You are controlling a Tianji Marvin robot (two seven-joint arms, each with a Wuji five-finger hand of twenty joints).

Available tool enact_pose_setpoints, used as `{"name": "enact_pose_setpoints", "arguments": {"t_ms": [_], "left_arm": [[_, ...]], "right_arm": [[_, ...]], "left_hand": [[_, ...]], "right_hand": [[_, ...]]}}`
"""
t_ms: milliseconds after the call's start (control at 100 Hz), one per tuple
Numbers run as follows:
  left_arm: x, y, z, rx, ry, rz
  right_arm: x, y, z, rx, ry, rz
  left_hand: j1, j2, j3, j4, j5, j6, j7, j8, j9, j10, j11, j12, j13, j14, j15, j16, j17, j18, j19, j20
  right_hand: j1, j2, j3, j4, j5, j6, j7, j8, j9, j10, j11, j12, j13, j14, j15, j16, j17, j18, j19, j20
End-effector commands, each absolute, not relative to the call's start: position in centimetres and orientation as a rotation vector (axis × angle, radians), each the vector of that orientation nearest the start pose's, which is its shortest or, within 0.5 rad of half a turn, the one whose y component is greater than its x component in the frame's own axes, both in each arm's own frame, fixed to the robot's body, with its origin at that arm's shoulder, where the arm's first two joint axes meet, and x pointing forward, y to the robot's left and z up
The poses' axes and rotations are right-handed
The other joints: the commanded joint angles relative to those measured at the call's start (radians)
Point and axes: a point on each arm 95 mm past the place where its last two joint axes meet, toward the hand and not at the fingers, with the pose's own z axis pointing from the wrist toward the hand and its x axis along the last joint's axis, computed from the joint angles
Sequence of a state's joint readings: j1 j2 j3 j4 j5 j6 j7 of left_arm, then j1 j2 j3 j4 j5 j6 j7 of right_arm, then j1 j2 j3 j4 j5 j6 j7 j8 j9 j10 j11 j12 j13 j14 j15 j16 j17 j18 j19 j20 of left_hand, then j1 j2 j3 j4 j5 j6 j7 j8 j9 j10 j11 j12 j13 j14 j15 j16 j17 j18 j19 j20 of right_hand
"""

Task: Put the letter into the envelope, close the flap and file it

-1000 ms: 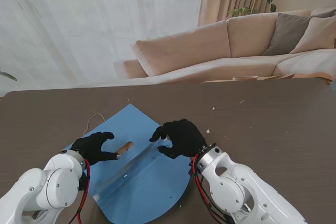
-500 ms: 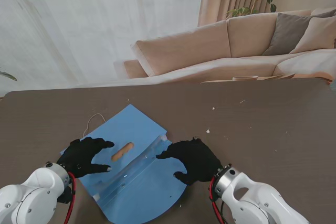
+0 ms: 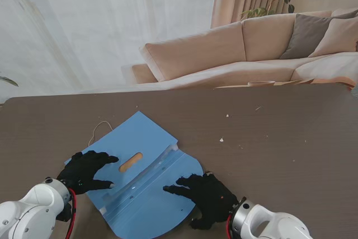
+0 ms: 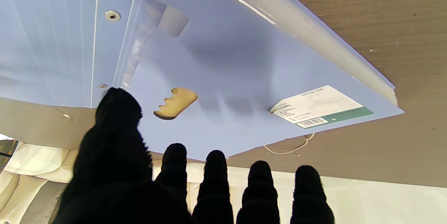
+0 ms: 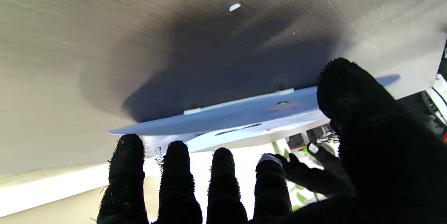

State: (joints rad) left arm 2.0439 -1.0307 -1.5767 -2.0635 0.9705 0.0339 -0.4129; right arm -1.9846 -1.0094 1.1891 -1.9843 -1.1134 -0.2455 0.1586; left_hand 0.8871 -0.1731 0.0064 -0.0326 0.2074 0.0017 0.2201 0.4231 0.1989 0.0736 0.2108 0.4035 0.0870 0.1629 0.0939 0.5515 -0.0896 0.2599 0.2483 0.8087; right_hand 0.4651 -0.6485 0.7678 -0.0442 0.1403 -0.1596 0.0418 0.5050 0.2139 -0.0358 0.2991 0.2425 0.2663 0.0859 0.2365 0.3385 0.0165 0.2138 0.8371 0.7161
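Both hands, left hand & right hand, hover open at blue envelope.

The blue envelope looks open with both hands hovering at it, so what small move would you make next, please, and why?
Probably curl the right hand under the rounded flap and start folding it over the envelope: the flap stands open, above the table, while the left hand hovers spread above the body.

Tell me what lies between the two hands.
In the stand's view, the blue envelope spans the stretch between the left hand and right hand: its slot and clear folded strip.
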Motion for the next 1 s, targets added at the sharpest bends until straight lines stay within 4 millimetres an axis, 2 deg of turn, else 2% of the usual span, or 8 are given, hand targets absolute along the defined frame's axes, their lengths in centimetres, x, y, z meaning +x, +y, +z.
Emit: {"name": "enact_pose_setpoints", "arguments": {"t_ms": [0, 140, 440, 580, 660, 740, 800, 990], "left_arm": [[28.9, 5.6, -30.0, -1.512, 1.706, -1.173], [28.8, 5.6, -30.1, -1.519, 1.701, -1.177], [28.7, 5.7, -30.1, -1.52, 1.698, -1.186], [28.7, 5.7, -30.2, -1.525, 1.699, -1.189], [28.7, 5.7, -30.2, -1.526, 1.697, -1.19], [28.6, 5.7, -30.2, -1.526, 1.695, -1.194], [28.7, 5.7, -30.2, -1.525, 1.694, -1.196], [28.8, 5.9, -30.2, -1.518, 1.683, -1.193]], "right_arm": [[24.2, 7.2, -35.3, 1.052, 2.057, 1.586], [24.9, 7.9, -36.2, 1.001, 2.036, 1.618], [25.6, 8.5, -37.1, 0.971, 1.902, 1.695], [25.8, 8.5, -37.1, 1.007, 1.83, 1.757], [25.9, 8.5, -36.9, 1.015, 1.793, 1.783], [26.1, 8.5, -36.6, 1.028, 1.732, 1.814], [26.4, 8.5, -36.2, 1.042, 1.679, 1.841], [27.8, 7.7, -34.0, 1.057, 1.535, 1.893]], "left_hand": [[0.025, 0.036, -0.012, 0.018, 0.007, -0.02, -0.01, -0.011, -0.025, -0.017, -0.02, -0.01, -0.027, -0.017, -0.012, -0.015, -0.015, -0.023, -0.024, 0.029], [0.025, 0.037, -0.012, 0.018, 0.006, -0.02, -0.01, -0.011, -0.024, -0.017, -0.019, -0.009, -0.026, -0.016, -0.012, -0.015, -0.015, -0.021, -0.028, 0.028], [0.028, 0.04, -0.012, 0.018, 0.006, -0.024, -0.007, -0.011, -0.023, -0.017, -0.018, -0.009, -0.024, -0.015, -0.011, -0.014, -0.015, -0.023, -0.034, 0.028], [0.028, 0.041, -0.012, 0.018, 0.007, -0.026, -0.006, -0.011, -0.022, -0.017, -0.017, -0.009, -0.023, -0.015, -0.011, -0.014, -0.015, -0.022, -0.036, 0.028], [0.028, 0.042, -0.012, 0.018, 0.008, -0.026, -0.006, -0.011, -0.021, -0.017, -0.017, -0.009, -0.023, -0.015, -0.011, -0.014, -0.015, -0.023, -0.036, 0.028], [0.029, 0.043, -0.012, 0.018, 0.009, -0.026, -0.004, -0.011, -0.019, -0.016, -0.016, -0.008, -0.023, -0.014, -0.011, -0.014, -0.015, -0.023, -0.037, 0.028], [0.03, 0.044, -0.012, 0.018, 0.011, -0.026, -0.004, -0.011, -0.019, -0.016, -0.016, -0.008, -0.023, -0.015, -0.011, -0.014, -0.014, -0.023, -0.037, 0.028], [0.053, 0.056, -0.001, 0.021, 0.023, -0.037, 0.003, -0.009, -0.013, -0.014, -0.014, -0.008, -0.019, -0.014, -0.01, -0.013, -0.013, -0.023, -0.037, 0.028]], "right_hand": [[-0.031, 0.004, -0.02, -0.017, -0.003, 0.021, -0.047, 0.03, -0.03, 0.001, -0.015, -0.009, -0.027, -0.033, -0.009, -0.011, -0.009, -0.021, -0.02, 0.007], [-0.027, -0.003, -0.016, -0.014, 0.02, -0.002, 0.046, 0.116, -0.024, -0.004, 0.09, 0.041, 0.006, -0.027, 0.023, -0.004, 0.014, -0.015, 0.008, 0.013], [0.025, 0.063, 0.102, -0.007, 0.193, -0.11, 0.279, 0.053, 0.089, -0.008, 0.187, 0.044, 0.089, -0.004, 0.095, 0.02, 0.06, 0.0, 0.09, 0.016], [0.095, 0.127, 0.125, 0.002, 0.416, -0.176, 0.485, 0.002, 0.197, 0.003, 0.191, 0.047, 0.142, 0.01, 0.135, 0.039, 0.072, 0.012, 0.133, 0.019], [0.173, 0.118, 0.114, -0.062, 0.494, -0.219, 0.706, -0.182, 0.266, 0.008, 0.193, 0.055, 0.181, 0.017, 0.156, 0.047, 0.087, 0.02, 0.157, 0.017], [0.229, 0.155, 0.117, -0.065, 0.612, -0.258, 0.871, -0.225, 0.351, 0.007, 0.211, 0.062, 0.234, 0.022, 0.182, 0.055, 0.113, 0.03, 0.183, 0.022], [0.234, 0.185, 0.124, -0.055, 0.656, -0.257, 0.913, -0.184, 0.394, 0.012, 0.218, 0.064, 0.267, 0.026, 0.201, 0.061, 0.131, 0.036, 0.206, 0.026], [0.24, 0.267, 0.139, -0.018, 0.67, -0.261, 0.895, 0.193, 0.423, 0.025, 0.24, 0.098, 0.287, 0.028, 0.228, 0.066, 0.148, 0.042, 0.253, 0.007]]}}
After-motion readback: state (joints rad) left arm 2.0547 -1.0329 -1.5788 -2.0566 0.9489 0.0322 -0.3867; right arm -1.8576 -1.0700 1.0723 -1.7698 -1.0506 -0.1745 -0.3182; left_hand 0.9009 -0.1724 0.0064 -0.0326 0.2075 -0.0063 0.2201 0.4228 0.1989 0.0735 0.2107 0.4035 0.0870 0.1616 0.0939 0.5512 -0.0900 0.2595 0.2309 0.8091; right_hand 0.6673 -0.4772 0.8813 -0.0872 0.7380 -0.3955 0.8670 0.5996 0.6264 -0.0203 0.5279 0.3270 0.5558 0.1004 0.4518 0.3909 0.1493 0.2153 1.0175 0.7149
